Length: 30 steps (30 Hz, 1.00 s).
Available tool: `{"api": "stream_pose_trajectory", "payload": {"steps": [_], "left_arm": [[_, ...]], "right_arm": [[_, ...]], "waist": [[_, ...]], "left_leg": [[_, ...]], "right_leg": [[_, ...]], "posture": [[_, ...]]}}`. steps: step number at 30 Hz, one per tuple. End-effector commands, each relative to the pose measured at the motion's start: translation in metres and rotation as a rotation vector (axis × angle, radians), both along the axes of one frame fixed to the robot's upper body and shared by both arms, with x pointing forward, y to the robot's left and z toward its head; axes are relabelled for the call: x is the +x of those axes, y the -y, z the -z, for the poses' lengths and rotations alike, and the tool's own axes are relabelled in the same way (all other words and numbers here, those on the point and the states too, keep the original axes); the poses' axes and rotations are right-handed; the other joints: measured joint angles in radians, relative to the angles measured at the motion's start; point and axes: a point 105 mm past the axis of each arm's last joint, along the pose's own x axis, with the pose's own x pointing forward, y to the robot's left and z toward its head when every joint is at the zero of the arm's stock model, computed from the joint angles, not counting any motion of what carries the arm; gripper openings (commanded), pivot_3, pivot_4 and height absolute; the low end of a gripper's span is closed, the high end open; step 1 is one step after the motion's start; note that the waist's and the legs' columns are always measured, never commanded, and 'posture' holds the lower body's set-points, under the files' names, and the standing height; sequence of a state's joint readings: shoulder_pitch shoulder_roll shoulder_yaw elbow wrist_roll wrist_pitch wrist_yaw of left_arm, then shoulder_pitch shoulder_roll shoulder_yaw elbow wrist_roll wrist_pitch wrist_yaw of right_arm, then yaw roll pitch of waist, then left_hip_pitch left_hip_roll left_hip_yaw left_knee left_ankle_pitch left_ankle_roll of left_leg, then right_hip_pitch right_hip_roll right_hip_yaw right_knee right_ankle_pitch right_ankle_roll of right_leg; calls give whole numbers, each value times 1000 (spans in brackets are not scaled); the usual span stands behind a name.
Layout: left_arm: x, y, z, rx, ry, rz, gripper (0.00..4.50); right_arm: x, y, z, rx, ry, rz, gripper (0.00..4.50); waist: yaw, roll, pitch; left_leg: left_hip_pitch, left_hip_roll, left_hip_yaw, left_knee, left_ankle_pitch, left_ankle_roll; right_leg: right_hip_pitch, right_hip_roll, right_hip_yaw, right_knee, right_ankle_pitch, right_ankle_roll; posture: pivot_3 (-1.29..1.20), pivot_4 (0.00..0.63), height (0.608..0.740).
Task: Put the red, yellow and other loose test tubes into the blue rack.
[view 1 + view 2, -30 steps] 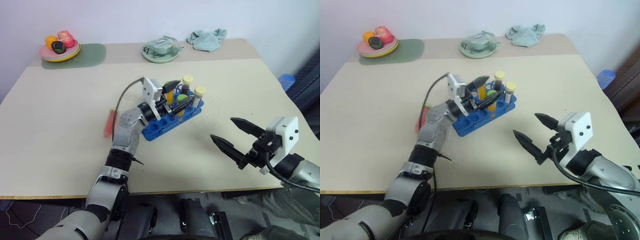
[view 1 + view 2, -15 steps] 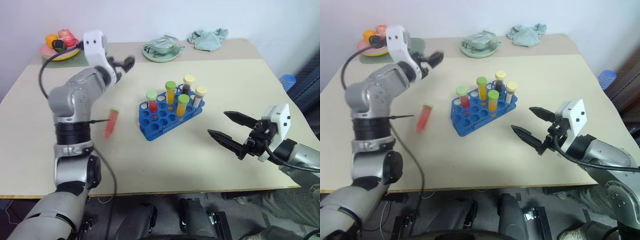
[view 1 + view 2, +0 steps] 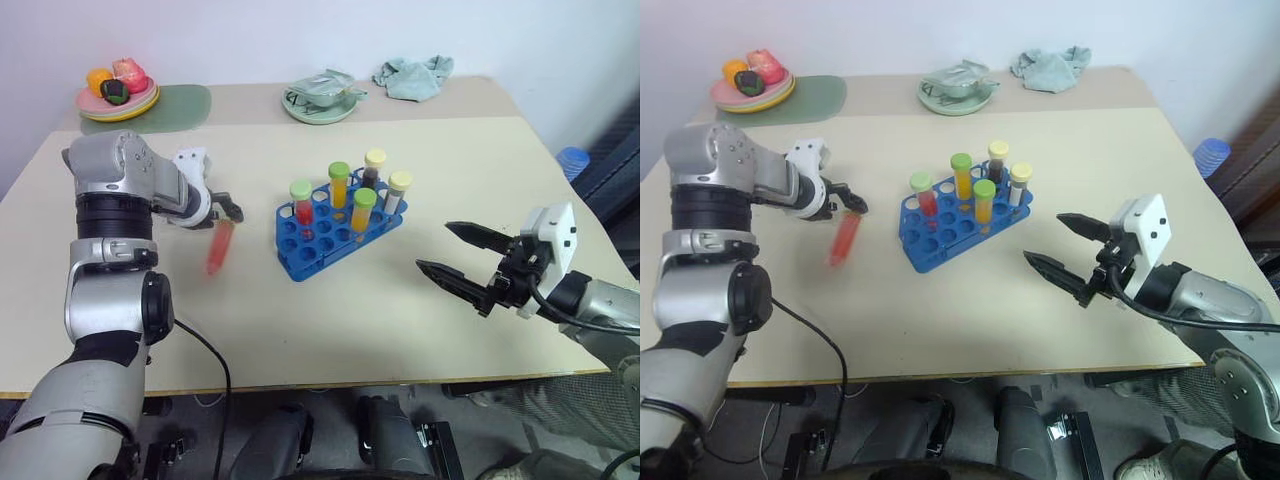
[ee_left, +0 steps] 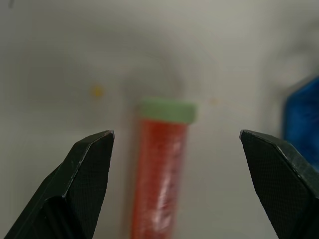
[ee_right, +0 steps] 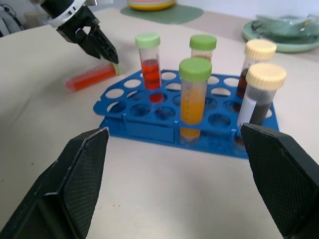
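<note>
The blue rack (image 3: 338,232) sits near the middle of the table, skewed to its edges. Five capped test tubes stand upright in it: one red (image 3: 303,204), two yellow-orange (image 3: 362,213) with green caps, two dark with pale yellow caps. A salmon-red tube (image 3: 220,246) lies flat toward the table's left edge, apart from the rack

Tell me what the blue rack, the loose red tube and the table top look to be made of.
Blue rack: moulded plastic, by its uniform bright colour, slight gloss and neat round holes.
Loose red tube: probably clear plastic, since the red liquid shows through; green cap opaque.
Table top: matt beige board, perhaps laminate; uncertain.
</note>
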<state>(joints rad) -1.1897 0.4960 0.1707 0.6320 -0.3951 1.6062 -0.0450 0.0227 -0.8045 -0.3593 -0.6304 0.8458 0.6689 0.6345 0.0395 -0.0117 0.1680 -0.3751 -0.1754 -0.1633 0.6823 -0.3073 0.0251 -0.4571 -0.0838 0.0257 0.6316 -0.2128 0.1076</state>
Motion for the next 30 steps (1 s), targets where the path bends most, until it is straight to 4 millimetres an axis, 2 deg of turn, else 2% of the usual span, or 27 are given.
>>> {"api": "stream_pose_trajectory", "payload": {"steps": [1, 8, 12, 19, 24, 28, 30], "left_arm": [[2, -5, -11, 28, -6, -33, 4136], [3, 0, -8, 39, -37, -47, 4136], [5, 5, 2, 38, -56, -61, 4136], [6, 3, 16, 52, -82, -99, 4136], [6, 2, 23, 63, -98, -124, 4136], [6, 2, 23, 49, -97, -123, 2322], [5, 0, 23, 49, -98, -126, 2322]], "right_arm": [[-10, -3, -7, -29, 39, -26, 4313], [-23, -8, -8, -65, 39, -105, 4313], [-28, -23, -20, -91, 94, -197, 4313], [-28, -39, -28, -140, 153, -298, 4313], [-25, -43, -30, -152, 170, -323, 4313], [-22, -43, -30, -154, 173, -325, 4313], [-21, -43, -30, -153, 174, -326, 4313]], "waist": [[0, 0, 0], [-2, 0, 0], [-3, 0, 0], [-1, -1, 0], [0, -1, 0], [0, -1, 0], [0, -1, 0]], "left_leg": [[0, 0, 0, 0, 0, 0], [0, 0, 0, 0, 0, 0], [0, 0, 1, 0, 0, 0], [0, 0, 1, 0, 0, 0], [0, 0, 1, 0, 0, 0], [0, 0, 1, 0, 0, 0], [0, 0, 1, 1, 0, 0]], "right_leg": [[0, 0, 0, 0, 0, 0], [0, 0, 0, 0, 0, 0], [0, 0, 0, 0, 0, 0], [0, -1, 0, 0, 0, 0], [-1, -1, 0, 1, 0, 0], [-1, -1, 0, 1, 0, 0], [-1, -1, 0, 1, 0, 0]], "posture": [[0, 150, 740], [0, 150, 740], [0, 150, 740], [0, 150, 740], [0, 150, 740], [0, 150, 740], [0, 150, 740]]}}
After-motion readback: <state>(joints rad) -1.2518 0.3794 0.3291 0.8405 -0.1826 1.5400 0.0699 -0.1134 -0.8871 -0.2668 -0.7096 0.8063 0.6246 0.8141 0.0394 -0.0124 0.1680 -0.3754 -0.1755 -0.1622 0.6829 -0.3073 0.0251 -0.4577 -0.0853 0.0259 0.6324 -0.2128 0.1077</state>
